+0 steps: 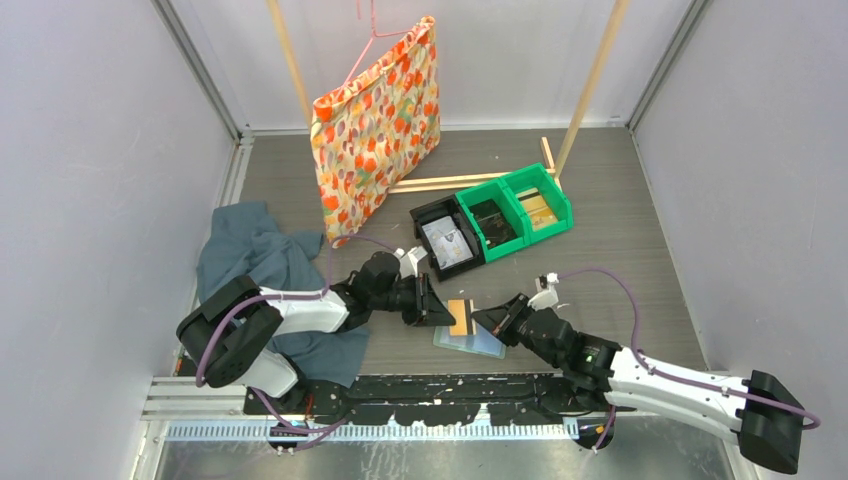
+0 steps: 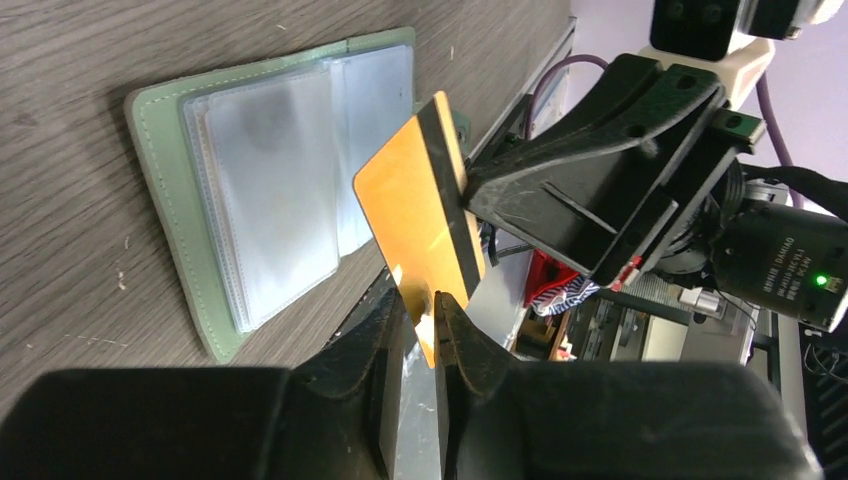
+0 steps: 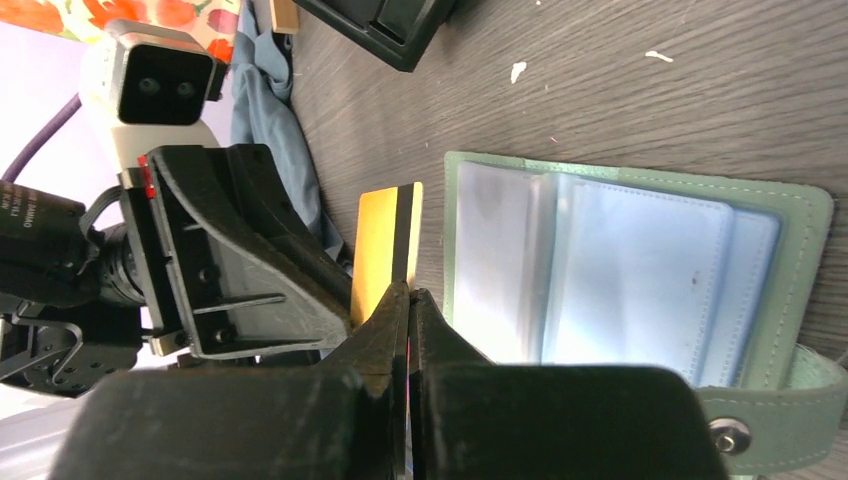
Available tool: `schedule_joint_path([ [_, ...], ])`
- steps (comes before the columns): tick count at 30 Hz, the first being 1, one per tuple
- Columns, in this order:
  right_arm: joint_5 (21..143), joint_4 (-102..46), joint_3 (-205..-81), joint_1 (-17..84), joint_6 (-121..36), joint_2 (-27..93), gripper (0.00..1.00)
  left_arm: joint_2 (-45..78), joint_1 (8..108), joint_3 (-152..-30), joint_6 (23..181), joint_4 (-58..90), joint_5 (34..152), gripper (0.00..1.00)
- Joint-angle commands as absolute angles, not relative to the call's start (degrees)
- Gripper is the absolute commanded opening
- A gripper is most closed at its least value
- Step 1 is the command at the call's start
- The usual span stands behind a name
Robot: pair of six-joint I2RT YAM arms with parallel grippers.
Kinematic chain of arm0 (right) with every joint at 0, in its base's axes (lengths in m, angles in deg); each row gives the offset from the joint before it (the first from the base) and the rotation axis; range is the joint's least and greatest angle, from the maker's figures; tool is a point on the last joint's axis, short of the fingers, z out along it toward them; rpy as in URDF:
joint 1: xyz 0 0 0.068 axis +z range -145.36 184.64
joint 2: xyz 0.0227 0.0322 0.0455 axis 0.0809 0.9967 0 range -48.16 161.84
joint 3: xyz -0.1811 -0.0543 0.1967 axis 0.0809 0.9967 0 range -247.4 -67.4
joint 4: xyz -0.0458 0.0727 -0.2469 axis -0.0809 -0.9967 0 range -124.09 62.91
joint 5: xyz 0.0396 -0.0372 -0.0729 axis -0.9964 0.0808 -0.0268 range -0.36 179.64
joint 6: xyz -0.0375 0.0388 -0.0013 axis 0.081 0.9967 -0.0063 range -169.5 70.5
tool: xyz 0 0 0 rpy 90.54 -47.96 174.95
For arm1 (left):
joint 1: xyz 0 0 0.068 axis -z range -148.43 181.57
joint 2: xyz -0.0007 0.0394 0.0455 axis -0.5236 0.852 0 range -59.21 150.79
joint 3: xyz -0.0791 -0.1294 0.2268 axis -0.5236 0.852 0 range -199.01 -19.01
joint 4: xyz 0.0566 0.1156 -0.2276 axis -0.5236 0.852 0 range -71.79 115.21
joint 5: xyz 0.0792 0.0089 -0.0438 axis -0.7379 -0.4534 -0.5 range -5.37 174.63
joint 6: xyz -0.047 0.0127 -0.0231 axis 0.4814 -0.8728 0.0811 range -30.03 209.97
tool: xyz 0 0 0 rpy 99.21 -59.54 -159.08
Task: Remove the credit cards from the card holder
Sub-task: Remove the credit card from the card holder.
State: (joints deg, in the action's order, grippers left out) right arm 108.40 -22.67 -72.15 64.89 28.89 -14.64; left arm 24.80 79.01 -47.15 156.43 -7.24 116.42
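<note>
Card holder (image 1: 480,345) lies opened flat on the table (image 1: 600,280), close to the near edge and between my two grippers. Its sage-green cover faces down and its clear, pale blue sleeves face up. The closing strap with its snap button (image 3: 735,435) projects from one end.

Credit card (image 1: 461,317): orange with a black stripe along one long edge. It is held in the air above the card holder and is outside the sleeves.

Right gripper (image 1: 482,322): reaches in from the right. The fingers are fully drawn together and one edge of the credit card is pinched between their tips, as the right wrist view shows.

Left gripper (image 1: 447,315): reaches in from the left, directly opposite the right gripper. In the left wrist view its fingers (image 2: 395,320) are drawn in to a narrow gap, with the opposite edge of the card between them. I cannot tell whether both pads press on the card.

Surroundings:
- A dark teal cloth (image 1: 250,250) lies on the left, partly under my left arm.
- A black tray (image 1: 432,212) and two green bins (image 1: 545,180) sit in a row further back and to the right of centre.
- A floral fabric bag (image 1: 380,120) hangs over the far side of the table.
</note>
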Motion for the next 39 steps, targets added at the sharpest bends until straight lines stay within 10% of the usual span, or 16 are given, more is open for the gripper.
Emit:
schedule_joint_path([
  [1,105.7,-19.4,-71.8,65.6,30.1,-13.8,0.01,23.1,79.2,-47.7,159.0,-18.4,119.7,0.21],
  [27,106.7,-20.0,-72.4,65.8,30.0,-13.7,0.01,27.2,79.1,-48.3,159.3,-20.2,120.7,0.01],
  [33,107.9,-24.8,-72.9,65.7,30.0,-18.3,0.49,26.2,79.1,-48.5,158.1,-17.7,120.4,0.01],
  [39,109.9,-33.4,-74.5,65.8,29.1,-24.2,0.7,23.4,79.1,-48.8,156.0,-13.2,119.3,0.01],
])
